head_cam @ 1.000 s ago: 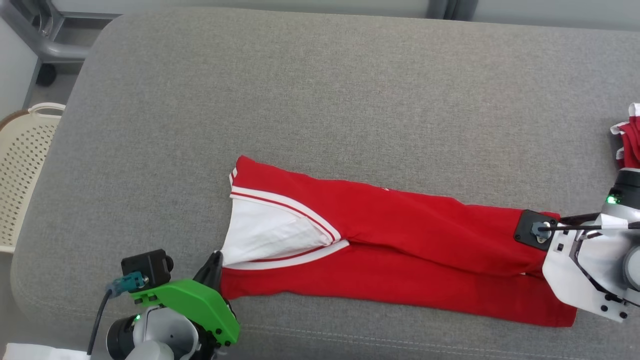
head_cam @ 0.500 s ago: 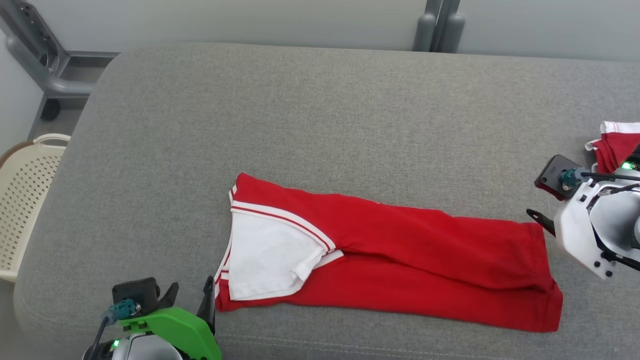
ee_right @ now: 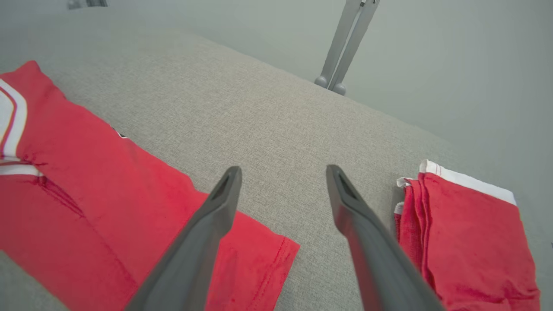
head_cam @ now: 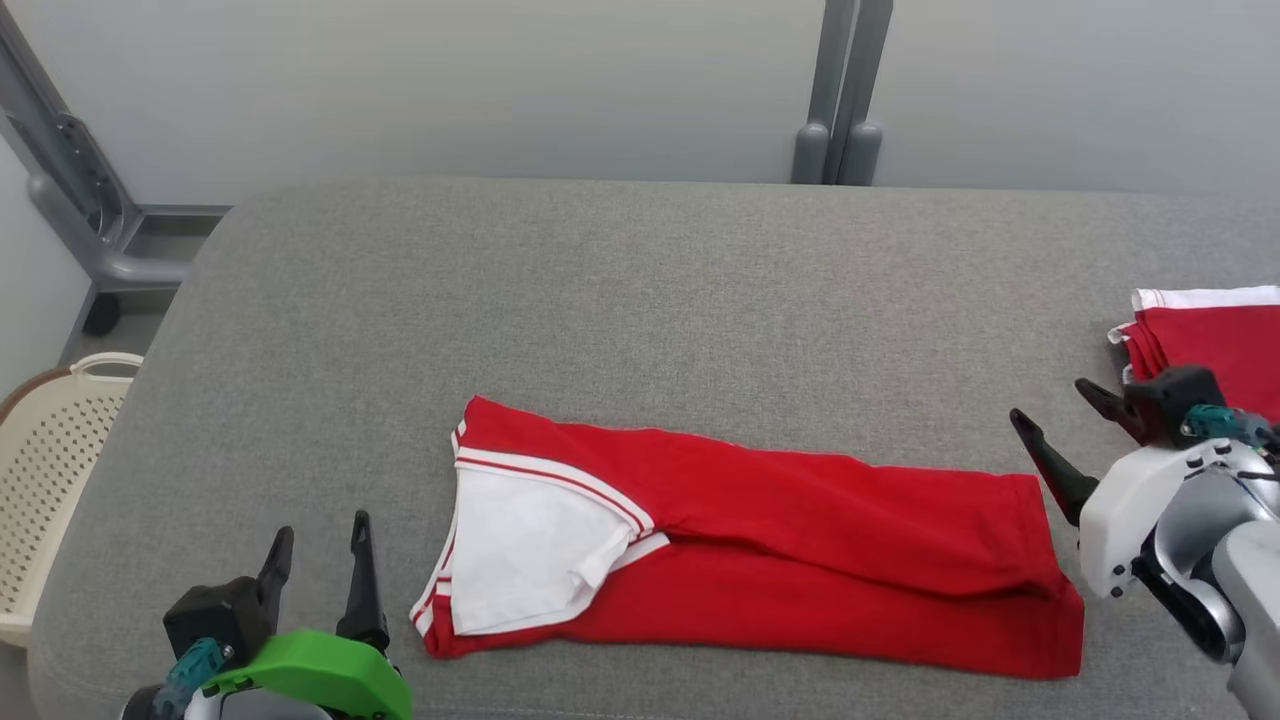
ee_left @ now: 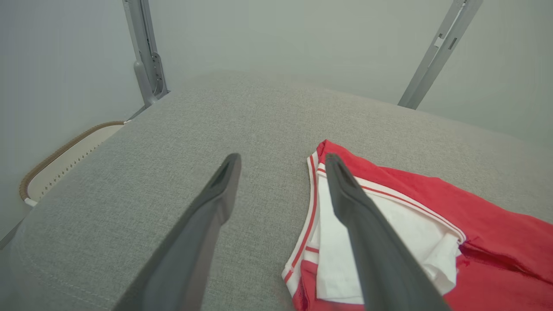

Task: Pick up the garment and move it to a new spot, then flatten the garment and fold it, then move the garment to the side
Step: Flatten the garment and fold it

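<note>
Two sets of jaws, both spread wide and holding nothing! The left jaws sit at the lower left of the head view, just off the collar end. The right jaws hang at the right edge, just beside the bottom hem. The garment (head_cam: 800, 540) lies flat across the lower centre on the grey table (head_cam: 640, 280), one side laid over the other, with a white sleeve showing at the collar end. It looks set down lengthwise so the next fold has a straight edge, and each arm looks parked at its own end so it's ready for that fold. A folded red pile (head_cam: 1215, 340) waits at the far right, and a basket (head_cam: 50, 470) sits at the left edge.

A second ago the left jaws were pinched on the collar-end corner and the right arm covered the hem. Now the left has let go and both have backed off. The camera has also tipped up, so more wall is showing.
</note>
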Robot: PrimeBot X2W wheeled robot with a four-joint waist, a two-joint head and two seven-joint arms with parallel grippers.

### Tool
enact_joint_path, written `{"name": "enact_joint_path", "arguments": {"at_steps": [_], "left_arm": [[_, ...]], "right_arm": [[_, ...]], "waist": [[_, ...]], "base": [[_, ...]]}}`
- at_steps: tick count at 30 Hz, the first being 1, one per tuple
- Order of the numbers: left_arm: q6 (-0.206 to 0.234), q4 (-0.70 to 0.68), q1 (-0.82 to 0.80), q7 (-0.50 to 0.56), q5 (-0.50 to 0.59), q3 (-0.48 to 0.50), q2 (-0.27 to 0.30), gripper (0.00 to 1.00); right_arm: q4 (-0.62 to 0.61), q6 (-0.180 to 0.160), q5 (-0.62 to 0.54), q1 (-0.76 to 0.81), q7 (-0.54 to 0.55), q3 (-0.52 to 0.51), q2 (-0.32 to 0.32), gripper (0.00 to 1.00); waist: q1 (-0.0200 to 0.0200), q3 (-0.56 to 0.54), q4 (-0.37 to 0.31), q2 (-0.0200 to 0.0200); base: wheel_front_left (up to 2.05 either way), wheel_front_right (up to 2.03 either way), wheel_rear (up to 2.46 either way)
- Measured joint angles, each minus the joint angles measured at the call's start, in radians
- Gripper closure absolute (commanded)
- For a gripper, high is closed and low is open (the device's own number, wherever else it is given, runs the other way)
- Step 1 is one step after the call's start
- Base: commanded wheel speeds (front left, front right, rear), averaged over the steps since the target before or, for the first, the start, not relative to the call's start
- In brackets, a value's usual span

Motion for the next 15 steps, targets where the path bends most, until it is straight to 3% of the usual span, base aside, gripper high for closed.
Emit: {"name": "enact_joint_path", "arguments": {"at_steps": [8, 15], "left_arm": [[-0.016, -0.002, 0.002, -0.065, 0.038, 0.011, -0.004, 0.00], [-0.029, 0.016, 0.002, -0.082, 0.069, 0.029, -0.013, 0.00]], "right_arm": [[-0.114, 0.000, -0.122, 0.194, -0.048, -0.304, 0.218, 0.00], [-0.221, 0.000, -0.184, 0.301, -0.064, -0.435, 0.372, 0.00]], "waist": [[0.0000, -0.036, -0.022, 0.0000], [0.0000, -0.051, -0.039, 0.0000]], "base": [[0.00, 0.00, 0.00], [0.00, 0.00, 0.00]]}}
